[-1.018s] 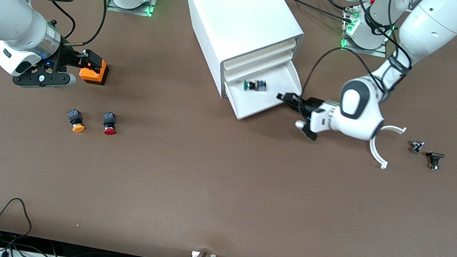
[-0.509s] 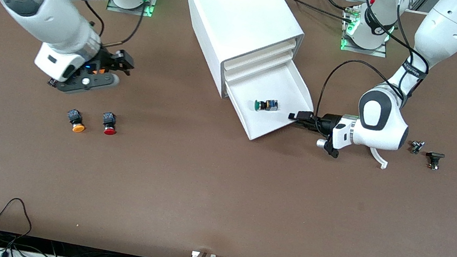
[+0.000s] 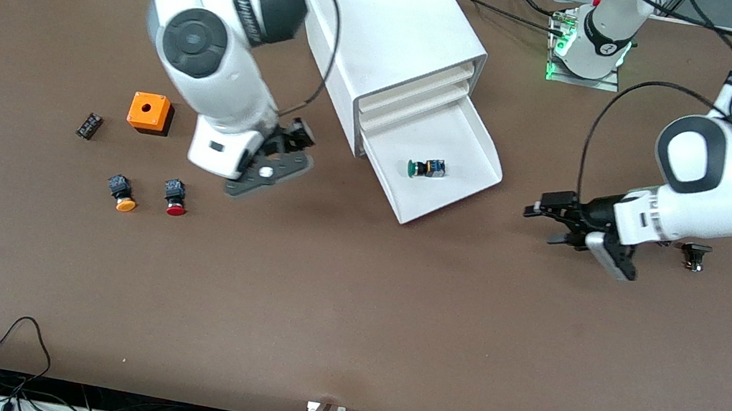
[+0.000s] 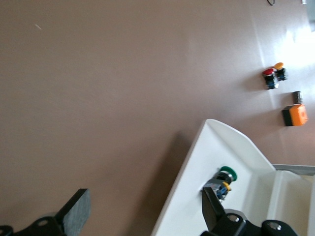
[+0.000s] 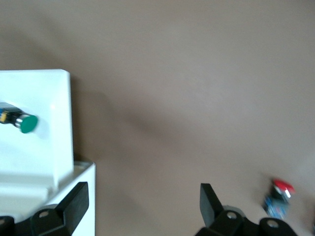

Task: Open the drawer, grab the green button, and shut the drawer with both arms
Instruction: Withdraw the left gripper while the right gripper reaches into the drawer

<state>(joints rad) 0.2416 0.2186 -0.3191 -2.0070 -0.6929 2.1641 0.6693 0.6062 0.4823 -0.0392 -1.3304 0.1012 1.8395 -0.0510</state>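
The white cabinet [image 3: 387,13] stands at the table's back middle. Its lowest drawer [image 3: 436,198] is pulled well out. The green-capped button [image 3: 424,168] lies on its side in the drawer; it also shows in the left wrist view [image 4: 225,177] and the right wrist view [image 5: 24,122]. My left gripper [image 3: 543,223] is open and empty, over the table beside the drawer toward the left arm's end [image 4: 145,206]. My right gripper [image 3: 295,143] is open and empty, beside the cabinet's front corner toward the right arm's end [image 5: 142,196].
An orange box [image 3: 149,112], a small black part [image 3: 88,125], an orange-capped button [image 3: 123,192] and a red-capped button [image 3: 175,197] lie toward the right arm's end. A black part [image 3: 695,255] lies by the left arm's hand.
The left gripper pulled the drawer farther out, let go and drew away toward its own end. The right arm swung from the orange box to beside the cabinet.
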